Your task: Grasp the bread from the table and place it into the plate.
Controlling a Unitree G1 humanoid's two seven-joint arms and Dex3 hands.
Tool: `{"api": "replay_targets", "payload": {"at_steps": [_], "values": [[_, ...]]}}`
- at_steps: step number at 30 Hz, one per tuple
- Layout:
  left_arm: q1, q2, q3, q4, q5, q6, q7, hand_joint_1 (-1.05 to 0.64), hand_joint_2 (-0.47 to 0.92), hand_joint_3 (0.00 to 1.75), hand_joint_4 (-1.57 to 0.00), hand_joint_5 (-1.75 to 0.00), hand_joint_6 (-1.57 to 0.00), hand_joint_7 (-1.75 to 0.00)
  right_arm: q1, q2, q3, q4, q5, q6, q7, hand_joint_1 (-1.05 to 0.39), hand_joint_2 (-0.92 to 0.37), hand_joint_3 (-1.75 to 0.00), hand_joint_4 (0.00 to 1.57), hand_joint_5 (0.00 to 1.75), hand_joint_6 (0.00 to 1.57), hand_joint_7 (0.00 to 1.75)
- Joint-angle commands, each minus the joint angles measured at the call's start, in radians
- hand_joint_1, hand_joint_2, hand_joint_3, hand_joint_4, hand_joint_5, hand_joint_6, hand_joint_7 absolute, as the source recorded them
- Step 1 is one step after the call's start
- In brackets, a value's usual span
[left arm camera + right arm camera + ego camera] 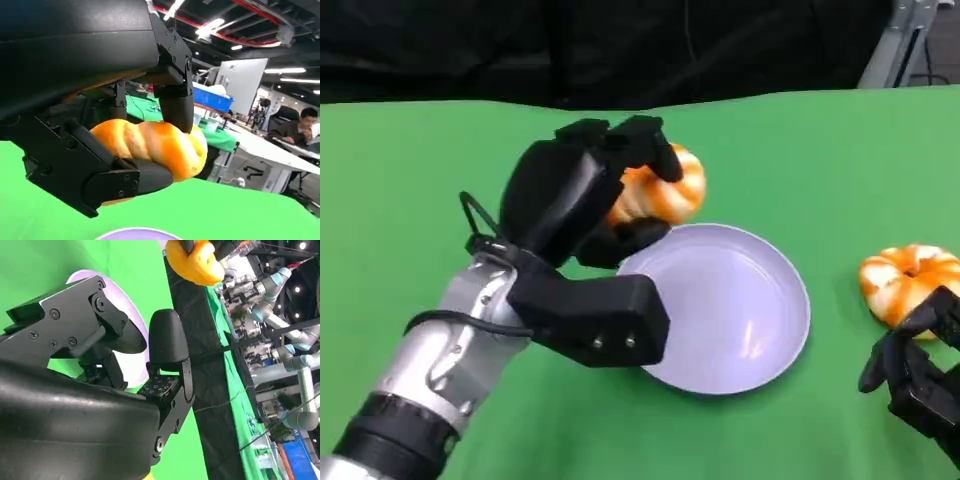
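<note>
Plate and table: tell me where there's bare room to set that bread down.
The plate is bare inside. The green table lies open left of the left hand, which holds one bread at the plate's far rim. It's crowded at the right, around the second bread and the right hand.

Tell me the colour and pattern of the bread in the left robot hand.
Golden orange with pale cream twisted stripes on the bread, clearest in the left wrist view.
</note>
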Motion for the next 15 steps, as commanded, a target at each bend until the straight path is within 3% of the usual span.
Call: {"api": "replay_targets", "payload": {"at_steps": [1, 5, 9, 13, 15], "values": [[-0.026, -0.02, -0.021, -0.004, 0.003, -0.002, -0.037, -0.1, 0.6, 0.92, -0.73, -1.75, -0.82, -1.4, 0.0, -0.01, -0.006, -0.008, 0.009, 0.004, -0.003, -0.08, -0.56, -1.18, 0.81, 1.75, 0.72, 1.57], [-0.025, -0.028, -0.021, -0.003, 0.002, -0.003, -0.05, -0.11, 0.62, 0.91, -0.72, -1.75, -0.79, -1.44, 0.0, -0.01, -0.006, -0.007, 0.008, 0.003, -0.003, -0.08, -0.56, -1.18, 0.81, 1.75, 0.72, 1.57], [-0.054, -0.083, -0.108, 0.141, 0.042, -0.026, -0.051, -0.08, 0.58, 0.86, -0.71, -1.7, -0.8, -1.38, -0.001, -0.006, -0.002, -0.006, 0.0, -0.006, -0.008, -0.08, -0.56, -1.18, 0.8, 1.75, 0.72, 1.57], [-0.072, -0.099, -0.126, 0.205, 0.058, -0.04, -0.024, -0.08, 0.58, 0.79, -0.71, -1.73, -0.81, -1.35, 0.0, -0.006, -0.001, -0.006, 0.003, -0.008, -0.006, -0.08, -0.56, -1.19, 0.8, 1.75, 0.72, 1.57], [-0.078, -0.109, -0.134, 0.238, 0.064, -0.046, -0.012, -0.09, 0.66, 0.73, -0.68, -1.74, -0.75, -1.45, 0.001, -0.005, -0.002, -0.007, 0.007, -0.008, -0.004, -0.08, -0.56, -1.19, 0.8, 1.75, 0.72, 1.57]]}}
